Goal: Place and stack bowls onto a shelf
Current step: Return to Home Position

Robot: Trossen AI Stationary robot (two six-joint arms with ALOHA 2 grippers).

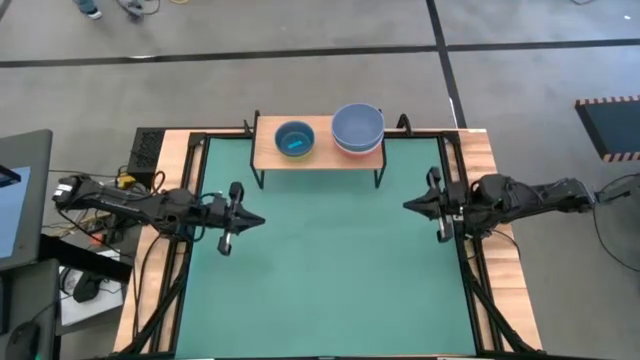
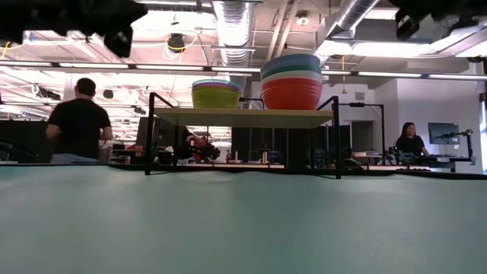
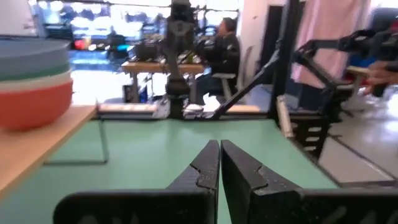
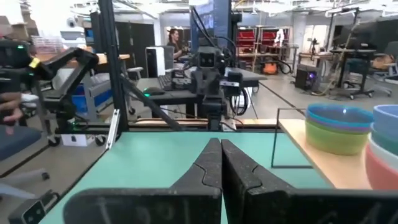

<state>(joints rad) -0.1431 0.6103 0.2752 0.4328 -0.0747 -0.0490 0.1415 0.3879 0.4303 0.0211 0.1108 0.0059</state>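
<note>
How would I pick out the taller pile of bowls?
At the far edge of the green mat stands a wooden shelf holding two stacks. The taller stack is nearer the right arm, pale blue on top; its shorter neighbour is cyan-topped.

No text, label, brand name or number could be read in any of the views. The only marking noted was a red-and-white striped border around a dark floor mat [image 1: 614,126] beside the counter, and no words could be made out on it.
</note>
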